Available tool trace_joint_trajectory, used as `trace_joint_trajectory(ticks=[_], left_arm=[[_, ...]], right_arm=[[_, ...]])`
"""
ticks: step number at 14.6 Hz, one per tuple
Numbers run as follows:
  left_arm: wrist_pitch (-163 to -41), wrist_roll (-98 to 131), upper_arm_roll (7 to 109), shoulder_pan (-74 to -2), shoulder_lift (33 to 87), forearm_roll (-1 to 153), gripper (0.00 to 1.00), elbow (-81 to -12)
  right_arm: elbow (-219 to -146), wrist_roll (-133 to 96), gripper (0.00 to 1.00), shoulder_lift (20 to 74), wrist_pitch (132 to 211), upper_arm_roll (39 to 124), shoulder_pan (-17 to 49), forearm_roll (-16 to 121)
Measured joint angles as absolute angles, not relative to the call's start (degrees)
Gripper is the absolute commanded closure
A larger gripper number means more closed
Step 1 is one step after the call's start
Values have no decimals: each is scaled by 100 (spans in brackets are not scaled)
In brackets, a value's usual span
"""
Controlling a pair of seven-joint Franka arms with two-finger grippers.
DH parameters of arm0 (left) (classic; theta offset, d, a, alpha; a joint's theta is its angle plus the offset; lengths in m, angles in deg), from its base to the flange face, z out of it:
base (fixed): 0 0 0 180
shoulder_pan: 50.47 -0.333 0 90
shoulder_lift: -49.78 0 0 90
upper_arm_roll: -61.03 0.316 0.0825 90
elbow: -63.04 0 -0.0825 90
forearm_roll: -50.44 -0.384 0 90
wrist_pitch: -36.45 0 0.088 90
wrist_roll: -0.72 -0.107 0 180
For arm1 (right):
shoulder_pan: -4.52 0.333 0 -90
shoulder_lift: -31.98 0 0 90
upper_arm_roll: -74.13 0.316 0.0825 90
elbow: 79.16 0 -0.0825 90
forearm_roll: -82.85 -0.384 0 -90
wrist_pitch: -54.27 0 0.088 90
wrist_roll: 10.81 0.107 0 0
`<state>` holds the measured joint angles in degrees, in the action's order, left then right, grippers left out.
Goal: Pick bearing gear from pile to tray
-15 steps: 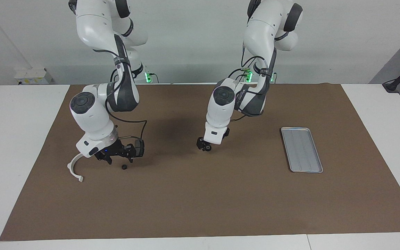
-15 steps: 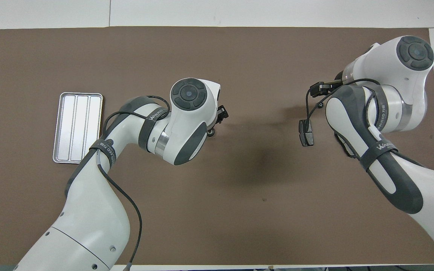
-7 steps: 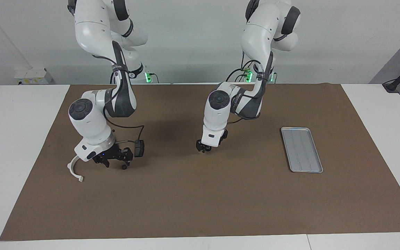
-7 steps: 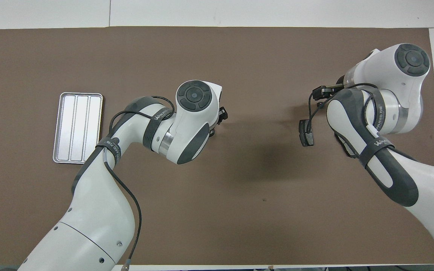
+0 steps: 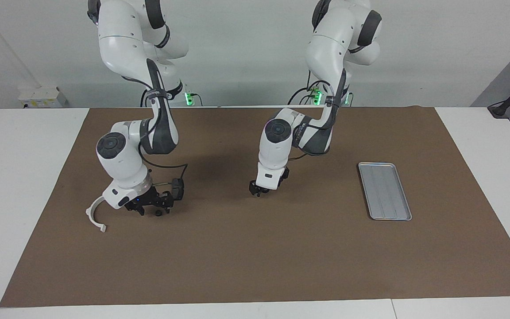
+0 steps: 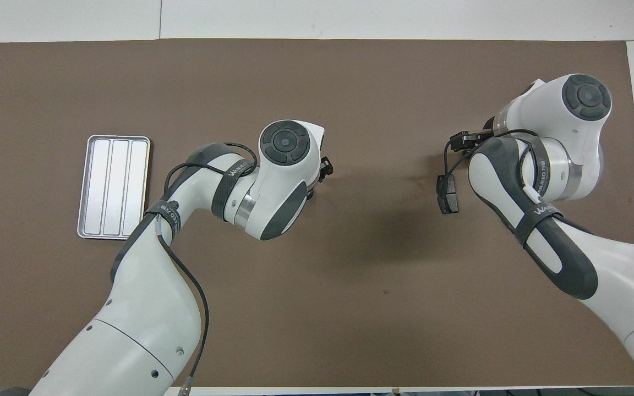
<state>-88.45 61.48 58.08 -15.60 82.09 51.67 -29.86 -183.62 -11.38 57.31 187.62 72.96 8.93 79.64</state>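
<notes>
The pile lies at the right arm's end of the brown mat: a white half-ring bracket [image 5: 94,216], a dark grey brake pad [image 5: 177,187] [image 6: 448,199] and a tiny black round piece [image 5: 158,213]. My right gripper [image 5: 151,207] [image 6: 461,137] is low over the mat, right at the black round piece, between the bracket and the brake pad. My left gripper [image 5: 256,192] [image 6: 323,168] hangs just above the mat's middle; it holds nothing. The silver tray [image 5: 384,190] [image 6: 113,187] lies empty at the left arm's end.
The brown mat [image 5: 255,257] covers most of the white table. In the overhead view the right arm hides the bracket and the black piece.
My right gripper has sunk. My left gripper has come down closer to the mat. The parts and tray have not moved.
</notes>
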Motion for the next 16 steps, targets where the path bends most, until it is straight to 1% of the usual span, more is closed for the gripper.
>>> trace_joint_trajectory(ticks=[2,3,4,5,8,10,11,12,14,16], left_arm=[[-8845,6157,5807,-1534,8209,5164,54,-2986],[-8845,6157,5807,-1529,8209,5162,71,-2987],[-8845,6158,5808,-1527,8209,5161,84,-2988],[-8845,6160,5809,-1526,8209,5159,100,-2990],[-8845,6160,5809,-1522,8201,5129,100,-2988],[-8832,6160,5809,-1510,8201,5068,100,-2984],[-8772,6160,5812,-1506,8201,5046,100,-2971],[-8634,6162,5826,-1507,8201,5032,100,-2936],[-8433,6167,5892,-1529,8171,5024,100,-2822],[-8232,6171,5955,-1695,7989,5015,100,-2716]], right_arm=[[-18368,-1139,16,5756,18763,7299,895,7964],[-18373,-1139,23,5761,18763,7300,895,7964],[-18378,-1139,25,5764,18763,7301,897,7964],[-18384,-1139,26,5766,18763,7301,898,7964],[-18418,-1139,26,5779,18785,7301,908,7964],[-18470,-1139,27,5818,18958,7301,919,7964],[-18498,-1139,33,5836,19031,7301,921,7965],[-18505,-1139,43,5836,19051,7293,920,7966],[-18504,-1139,71,5831,19052,7286,919,7967],[-18501,-1139,92,5804,19053,7295,928,7965]])
